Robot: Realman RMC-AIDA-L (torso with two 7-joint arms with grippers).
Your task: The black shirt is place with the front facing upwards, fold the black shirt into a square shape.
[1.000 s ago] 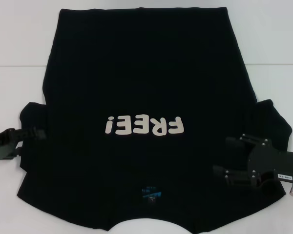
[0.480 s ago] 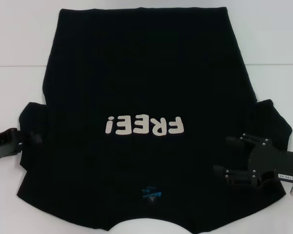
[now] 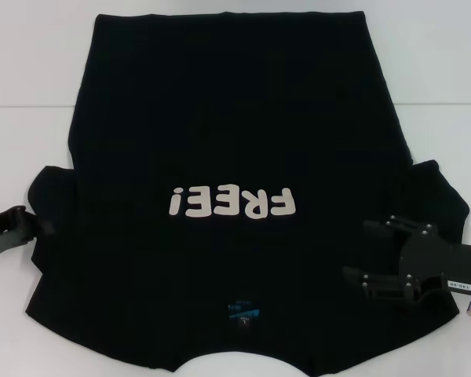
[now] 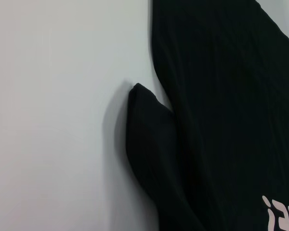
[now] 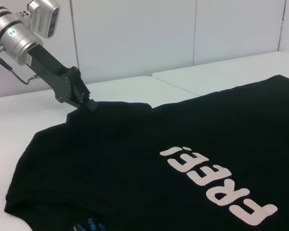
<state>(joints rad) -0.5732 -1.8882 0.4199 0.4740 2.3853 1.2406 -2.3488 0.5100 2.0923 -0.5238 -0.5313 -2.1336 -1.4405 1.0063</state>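
The black shirt (image 3: 235,118) lies flat and face up on the white table, with its cream "FREE!" letters (image 3: 231,203) and blue neck label (image 3: 242,311) towards me. My left gripper (image 3: 41,227) is at the outer edge of the shirt's left sleeve (image 3: 51,196). In the right wrist view its fingers (image 5: 86,103) look closed on that sleeve's edge. My right gripper (image 3: 359,251) is open above the shirt's right side, just inside the right sleeve (image 3: 439,192). The left wrist view shows the left sleeve (image 4: 149,144) lying on the table.
The white table (image 3: 31,78) runs all round the shirt, with a seam line (image 3: 23,106) across it. A white wall (image 5: 183,29) stands behind the table in the right wrist view.
My left gripper has slid outward to the left, from over the sleeve to its outer edge. The sleeve edge has shifted slightly left. The right gripper has not moved.
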